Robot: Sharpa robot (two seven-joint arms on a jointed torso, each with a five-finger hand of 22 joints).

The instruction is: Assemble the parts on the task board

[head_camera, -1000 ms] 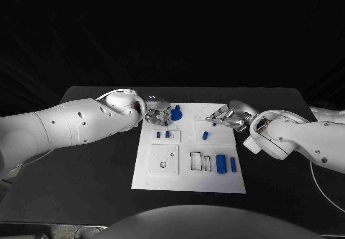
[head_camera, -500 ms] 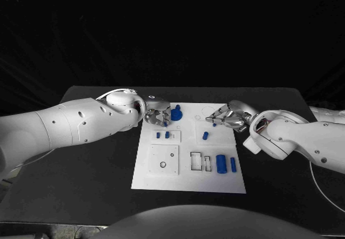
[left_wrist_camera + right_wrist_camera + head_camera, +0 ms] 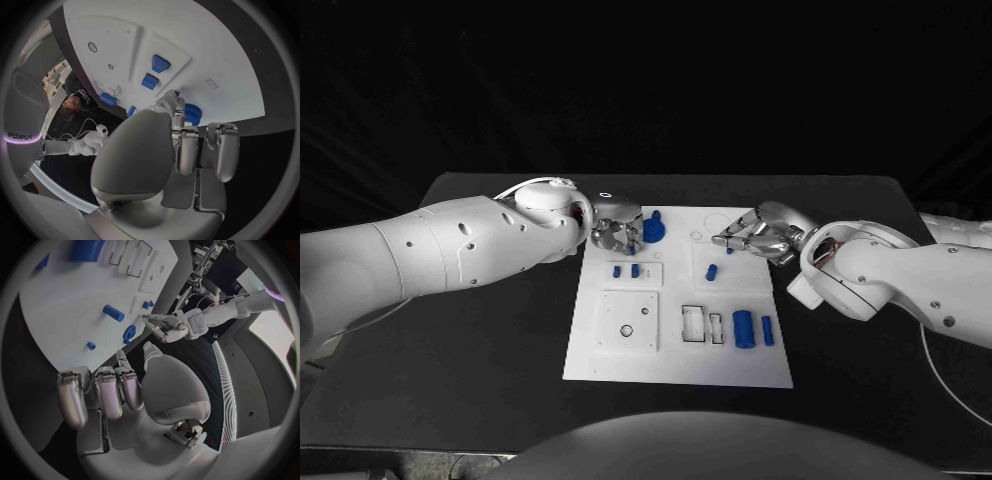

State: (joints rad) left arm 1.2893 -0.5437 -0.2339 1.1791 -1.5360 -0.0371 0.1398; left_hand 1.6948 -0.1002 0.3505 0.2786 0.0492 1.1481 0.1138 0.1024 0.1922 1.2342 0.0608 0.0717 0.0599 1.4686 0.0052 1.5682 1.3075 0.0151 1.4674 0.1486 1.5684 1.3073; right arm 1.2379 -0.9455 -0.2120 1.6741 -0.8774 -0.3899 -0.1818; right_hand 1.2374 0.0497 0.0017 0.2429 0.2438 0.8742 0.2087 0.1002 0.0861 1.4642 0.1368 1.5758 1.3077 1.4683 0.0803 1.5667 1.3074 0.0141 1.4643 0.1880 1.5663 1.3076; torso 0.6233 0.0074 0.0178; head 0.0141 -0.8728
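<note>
**Two hands at the far end of the white board**

The task board lies in the middle of the picture, on the black table. A round blue gear sits near its upper left corner. Two small blue blocks lie side by side just below it. A short blue peg lies tilted in the upper right part. Two blue cylinders lie side by side in the lower right part.

The left hand is at the upper left of the board. Its fingers are curled, with the tips right at a small blue piece beside the gear. I cannot tell if it is holding the piece.

The right hand is at the upper right of the board. Its fingers are bent and close together, holding nothing I can see.
</note>
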